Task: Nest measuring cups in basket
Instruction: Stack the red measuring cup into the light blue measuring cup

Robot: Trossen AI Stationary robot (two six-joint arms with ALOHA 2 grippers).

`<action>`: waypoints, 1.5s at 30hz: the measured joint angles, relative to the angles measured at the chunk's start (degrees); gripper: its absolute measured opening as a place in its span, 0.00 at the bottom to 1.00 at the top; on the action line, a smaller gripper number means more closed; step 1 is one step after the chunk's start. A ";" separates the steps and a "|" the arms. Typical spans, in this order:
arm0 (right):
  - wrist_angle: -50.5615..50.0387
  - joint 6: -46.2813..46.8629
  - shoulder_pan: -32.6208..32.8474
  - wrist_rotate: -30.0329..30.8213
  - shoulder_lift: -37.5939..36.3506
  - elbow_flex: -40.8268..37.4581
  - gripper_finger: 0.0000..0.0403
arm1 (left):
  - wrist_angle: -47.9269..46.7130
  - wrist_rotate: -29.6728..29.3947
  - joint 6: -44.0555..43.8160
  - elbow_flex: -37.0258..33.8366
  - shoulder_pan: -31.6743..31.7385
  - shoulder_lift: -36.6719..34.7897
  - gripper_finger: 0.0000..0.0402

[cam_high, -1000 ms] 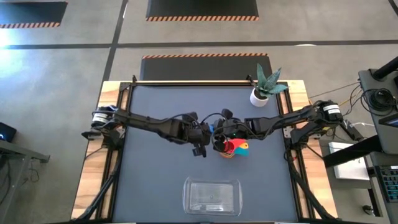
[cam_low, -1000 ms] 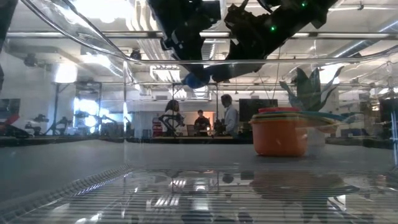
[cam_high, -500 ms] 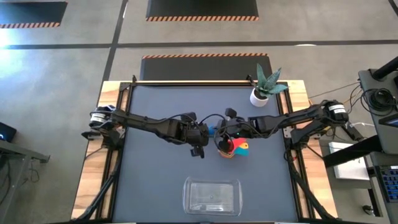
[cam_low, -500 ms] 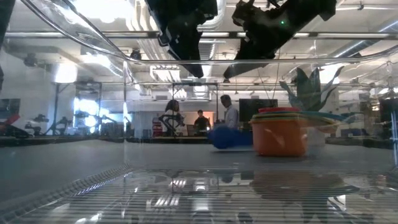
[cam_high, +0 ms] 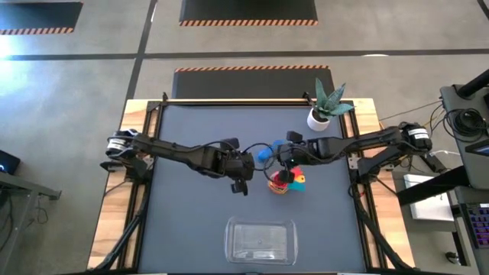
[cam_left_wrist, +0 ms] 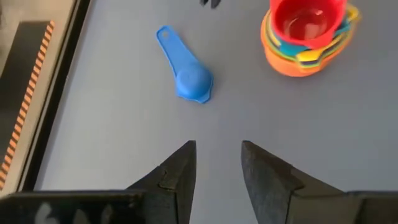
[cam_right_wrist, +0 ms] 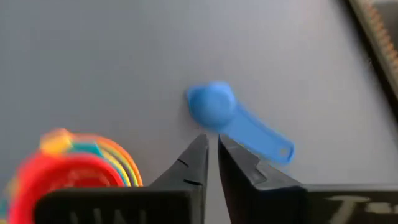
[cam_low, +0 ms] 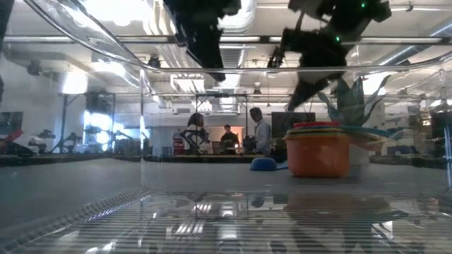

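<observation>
A blue measuring cup (cam_left_wrist: 193, 81) lies mouth down on the dark table, its handle (cam_left_wrist: 165, 38) flat on the mat, beside a nested stack (cam_high: 286, 182) with orange outermost and red innermost. The clear basket (cam_high: 260, 241) stands near the table's near edge. My left gripper (cam_high: 243, 174) hovers open, left of the blue cup (cam_high: 263, 156), with its fingers (cam_left_wrist: 180, 171) pointing at the mat short of it. My right gripper (cam_high: 284, 164) hangs above the table between the blue cup (cam_right_wrist: 214, 106) and the stack (cam_right_wrist: 78, 165), its fingers shut to a thin slit and holding nothing.
A small white pot with a spiky plant (cam_high: 322, 113) stands at the table's far right. The basket's clear wall (cam_low: 85, 42) fills the low view's foreground. Bare mat lies left of the arms and between the stack and the basket. People stand in the room beyond the table.
The blue cup, held up in the air between the two grippers a second ago, has dropped to the table and settled mouth down left of the stack. My right gripper has drawn back toward the table's right and sunk slightly. My left gripper has eased slightly toward the left.
</observation>
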 joint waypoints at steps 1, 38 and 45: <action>-0.85 -0.67 -1.03 -1.50 0.27 -0.05 0.10 | 0.11 -0.04 0.39 -0.30 -0.35 -0.89 0.27; -1.09 -48.31 -23.21 -6.07 21.18 6.82 0.49 | 65.07 10.71 10.09 -54.54 -0.88 -36.55 0.27; 0.83 -54.70 -22.86 -5.77 21.63 5.78 0.49 | 64.81 10.84 11.21 -54.92 0.06 -36.10 0.27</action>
